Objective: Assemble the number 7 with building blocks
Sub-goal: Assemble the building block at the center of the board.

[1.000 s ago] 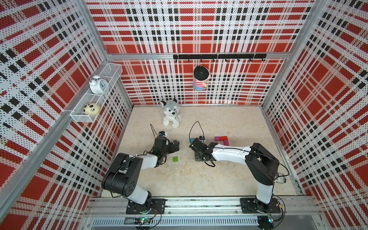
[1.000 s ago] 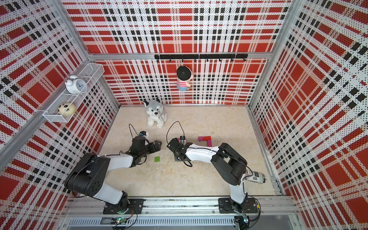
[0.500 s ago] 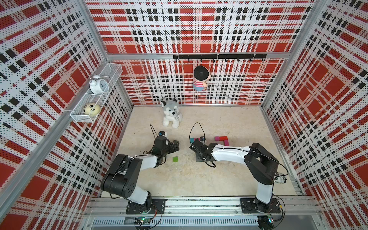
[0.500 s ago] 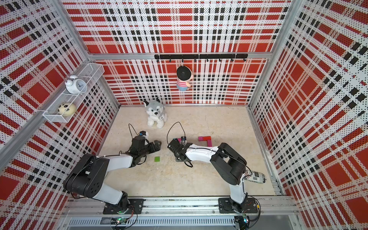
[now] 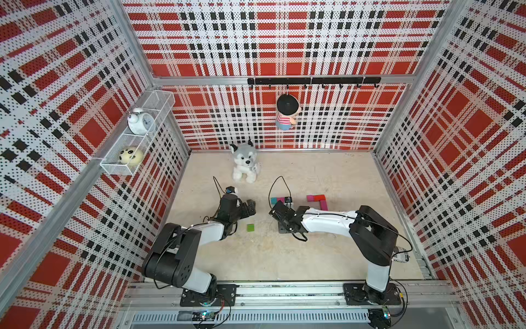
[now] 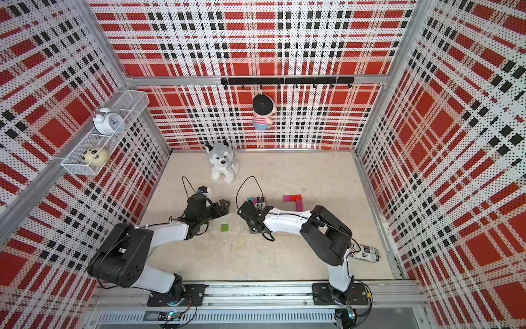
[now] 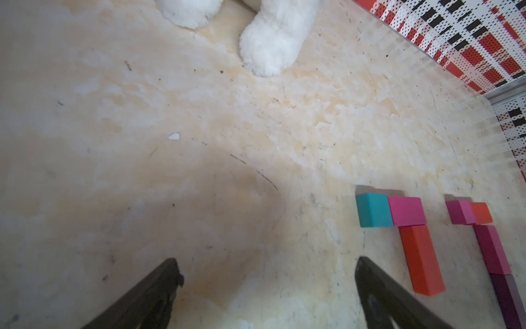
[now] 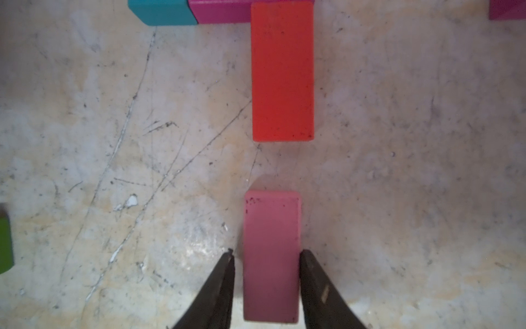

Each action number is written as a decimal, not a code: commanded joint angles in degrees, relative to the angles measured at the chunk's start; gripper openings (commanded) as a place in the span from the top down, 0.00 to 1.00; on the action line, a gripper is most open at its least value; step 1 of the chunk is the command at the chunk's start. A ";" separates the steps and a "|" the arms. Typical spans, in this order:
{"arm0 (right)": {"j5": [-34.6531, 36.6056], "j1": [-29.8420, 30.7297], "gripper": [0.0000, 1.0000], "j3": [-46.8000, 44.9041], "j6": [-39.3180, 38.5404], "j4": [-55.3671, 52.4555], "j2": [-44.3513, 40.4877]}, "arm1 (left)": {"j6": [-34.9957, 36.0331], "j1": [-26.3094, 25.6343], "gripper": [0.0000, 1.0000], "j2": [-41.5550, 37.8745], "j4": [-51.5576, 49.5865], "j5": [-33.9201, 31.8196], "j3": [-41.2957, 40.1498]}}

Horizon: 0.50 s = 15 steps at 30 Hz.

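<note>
A teal block and a magenta block form a short bar, and a red-orange block runs down from its right end. A pink block lies flat in line with it, a gap apart. My right gripper straddles the pink block, open, with a slim gap at one finger. In both top views the arm hides the pink block. My left gripper stands wide open over bare table. A green block lies between the arms.
A second figure of pink, red and purple blocks lies to the right. A plush dog sits at the back. A can lies by the right arm's base. A wire shelf hangs on the left wall.
</note>
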 commanded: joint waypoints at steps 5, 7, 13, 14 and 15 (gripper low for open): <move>1.69 -0.32 0.63 1.63 -0.17 -2.35 2.15 | 0.71 -0.29 0.02 -1.04 -0.52 -0.58 -0.29; 1.56 -0.67 0.63 1.46 -0.26 -2.17 2.45 | 0.71 -0.29 0.02 -1.16 -0.51 -0.60 -0.32; 2.09 -1.64 0.70 1.58 0.35 -2.33 2.51 | 0.56 -0.20 0.02 -1.03 -0.52 -0.78 -0.21; 1.93 -1.73 0.71 1.82 0.31 -2.24 2.67 | 0.54 -0.27 0.02 -0.89 -0.52 -0.73 -0.21; 1.82 -1.78 0.71 2.25 0.12 -2.37 2.98 | 0.54 -0.31 0.02 -0.75 -0.52 -0.69 -0.13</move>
